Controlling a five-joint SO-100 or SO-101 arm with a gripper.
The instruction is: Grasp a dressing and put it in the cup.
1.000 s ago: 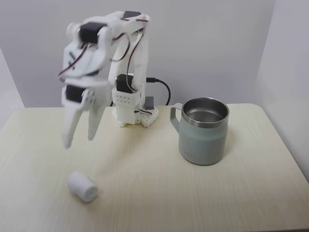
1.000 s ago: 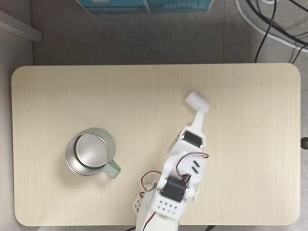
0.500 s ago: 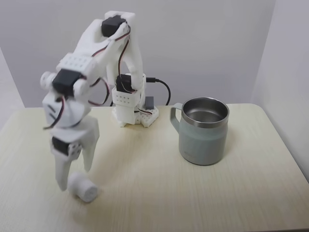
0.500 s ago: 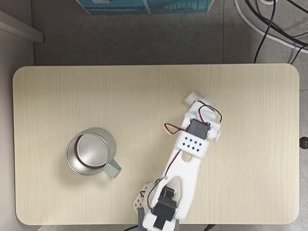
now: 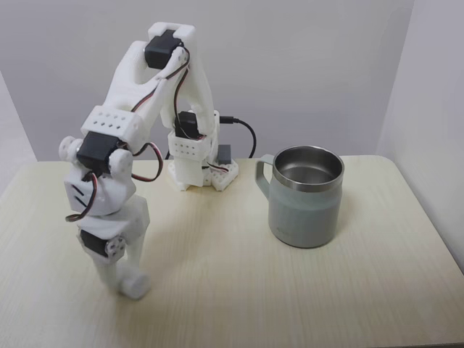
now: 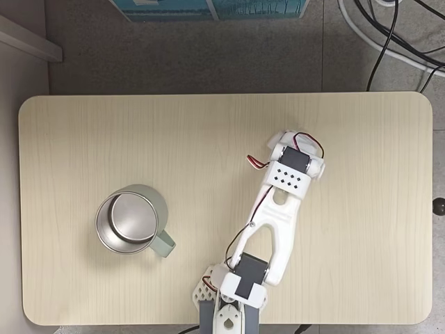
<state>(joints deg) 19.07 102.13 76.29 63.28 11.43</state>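
The dressing [image 5: 138,286], a small white roll, lies on the pale wooden table near the front left in a fixed view. My white gripper [image 5: 125,277] has come down on it, pointing at the table. One finger stands on each side of the roll, and the jaws look open. From above, my wrist [image 6: 297,167] covers most of the roll. The cup [image 5: 304,212], a grey-green mug with a steel rim, stands upright to the right, well apart from the gripper. Seen from above, the cup [image 6: 159,208] sits left of the arm, with its handle toward the base.
The arm's base [image 5: 201,171] is fixed at the back edge of the table [image 5: 239,290], with a black cable [image 5: 245,129] behind it. Bare tabletop lies between gripper and cup. Beyond the far edge in the top-down view are floor cables [image 6: 389,35] and a blue box [image 6: 208,8].
Over the last second the arm swung down from above the table to the dressing. Its fingers now reach the tabletop around the roll. The cup has not moved.
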